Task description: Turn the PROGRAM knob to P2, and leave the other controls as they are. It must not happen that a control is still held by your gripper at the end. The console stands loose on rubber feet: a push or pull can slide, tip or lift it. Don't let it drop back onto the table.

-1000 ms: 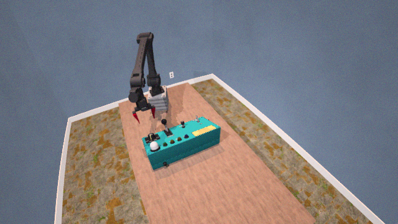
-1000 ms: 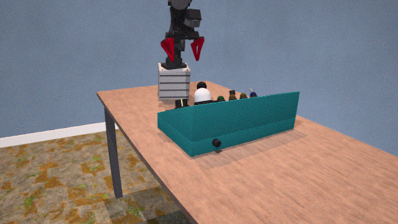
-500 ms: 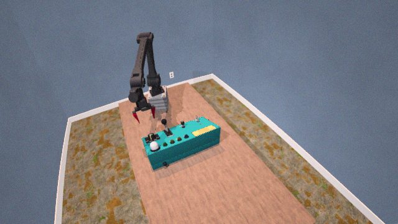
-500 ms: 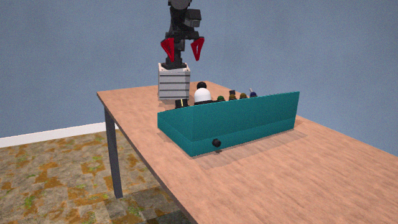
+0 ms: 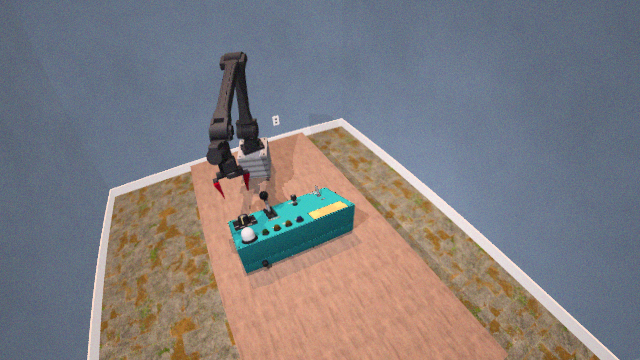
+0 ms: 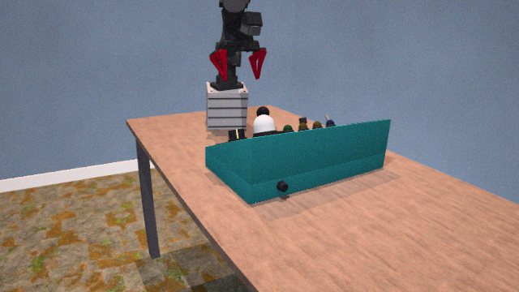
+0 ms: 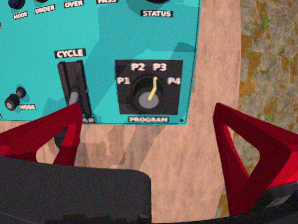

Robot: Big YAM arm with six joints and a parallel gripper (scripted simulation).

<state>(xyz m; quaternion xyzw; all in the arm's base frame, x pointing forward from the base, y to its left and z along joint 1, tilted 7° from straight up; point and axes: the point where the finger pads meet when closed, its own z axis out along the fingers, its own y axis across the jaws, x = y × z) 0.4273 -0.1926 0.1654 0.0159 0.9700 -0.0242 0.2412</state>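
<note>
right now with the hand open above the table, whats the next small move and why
Probably ease the hand forward and down over the PROGRAM knob. The hand is open and empty, hanging short of the console, above the bare table. The knob's yellow pointer aims near P3, not P2, so it needs gripping and turning. A centred approach should avoid nudging the CYCLE lever or the loose console.

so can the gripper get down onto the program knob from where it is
Probably yes. The gripper hangs open and empty above the table behind the console, and nothing lies between it and the PROGRAM knob. The CYCLE lever stands close beside the knob, so the descent needs care.
</note>
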